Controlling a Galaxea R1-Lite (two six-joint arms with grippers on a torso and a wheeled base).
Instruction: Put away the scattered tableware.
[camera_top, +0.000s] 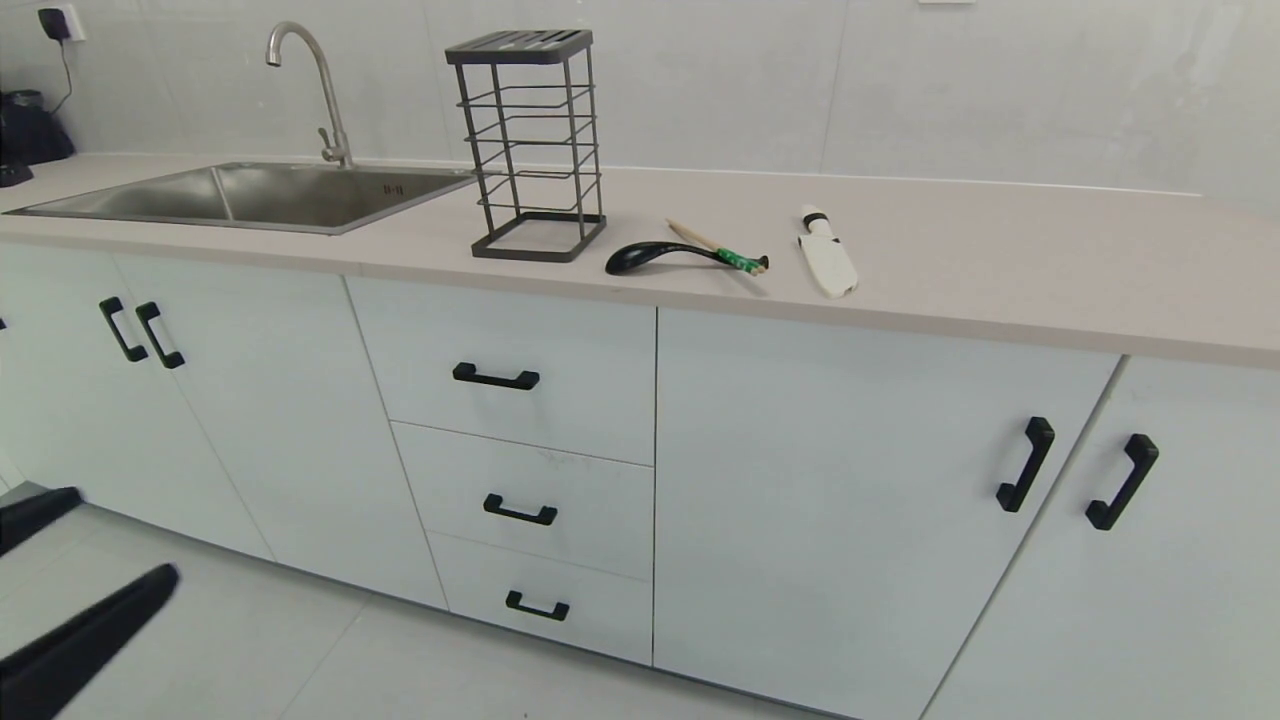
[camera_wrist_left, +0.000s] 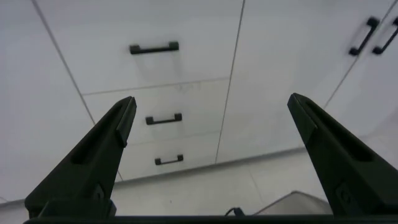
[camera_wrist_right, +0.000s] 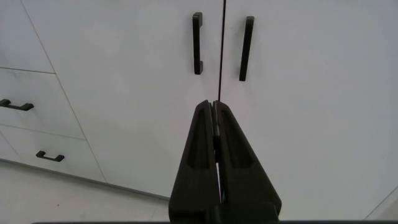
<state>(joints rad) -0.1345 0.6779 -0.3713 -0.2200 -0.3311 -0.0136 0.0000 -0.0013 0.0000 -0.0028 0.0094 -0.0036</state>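
black spoon (camera_top: 650, 257) lies crosswise on the counter (camera_top: 1000, 260), bowl toward the rack (camera_top: 530, 140); i see it well above my left gripper (camera_wrist_left: 211, 112), spread wide, and right gripper (camera_wrist_right: 216, 109), pressed together, both low by the cabinets (camera_top: 850, 480).

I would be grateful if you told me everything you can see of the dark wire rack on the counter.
The wire rack is a tall, narrow frame of what looks like dark metal. It has four thin corner posts, several horizontal wire rungs, a flat slotted top plate and a rectangular base frame. It stands upright on the pale countertop, just right of the sink and left of the black spoon, apart from both. The wall shows through its bars, and it touches only the countertop.
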